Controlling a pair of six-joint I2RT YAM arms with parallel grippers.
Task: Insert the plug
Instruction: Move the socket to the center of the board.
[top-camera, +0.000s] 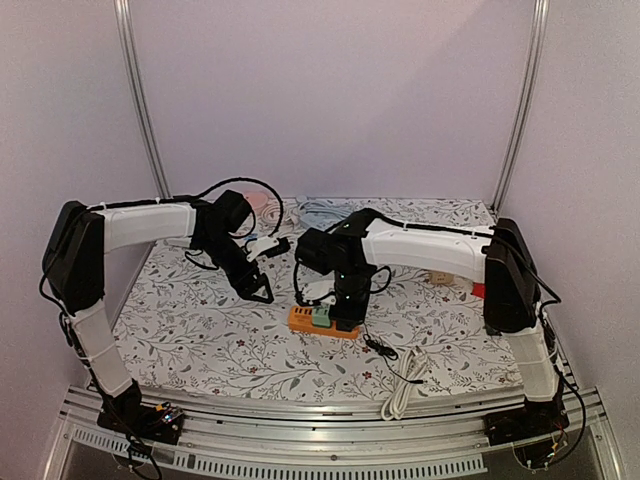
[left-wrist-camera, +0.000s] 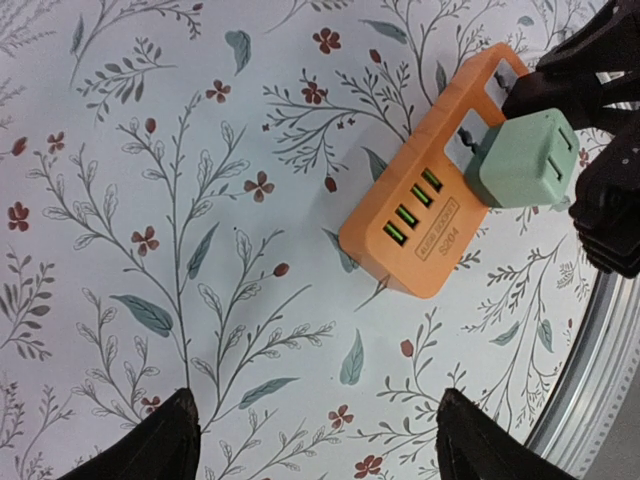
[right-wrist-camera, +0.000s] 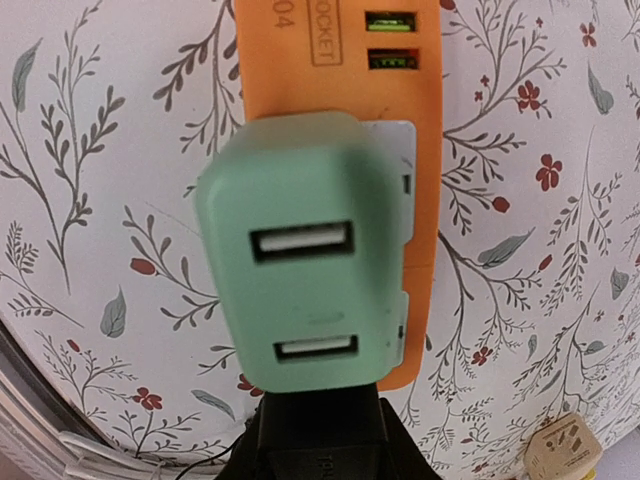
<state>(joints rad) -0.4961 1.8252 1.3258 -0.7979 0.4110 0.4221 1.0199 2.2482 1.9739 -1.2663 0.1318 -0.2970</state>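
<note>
Mint-green and blurred with closeness, the plug (right-wrist-camera: 300, 250) fills my right wrist view. Its two USB slots face the lens and its back is set against the white socket panel of the orange power strip (right-wrist-camera: 400, 90).

Going from the left, my left claw (left-wrist-camera: 315, 400) hangs above the flowered counter (left-wrist-camera: 150, 200), fingers spread wide with nothing between them, well apart from the work. Right of it the power strip lies flat on the counter, with four green-lit ports on the end toward that claw. The plug stands on the socket beside those ports.

My right claw (top-camera: 344, 318) comes down on the plug from above. In the left wrist view, black fingers (left-wrist-camera: 560, 80) sit against opposite sides of the plug, so I take this claw to be closed on it, though my right wrist view hides the contact. Further right, a thin black lead (top-camera: 385, 352) trails off the strip toward a white cable (top-camera: 405, 385).

By my reckoning the carrying and lining-up are done, and the prongs are in or at the slots, since none show. I cannot tell whether the body sits flush; it looks a shade tilted on the panel. What is left, as I judge it, is to press home, let go and lift clear.
</note>
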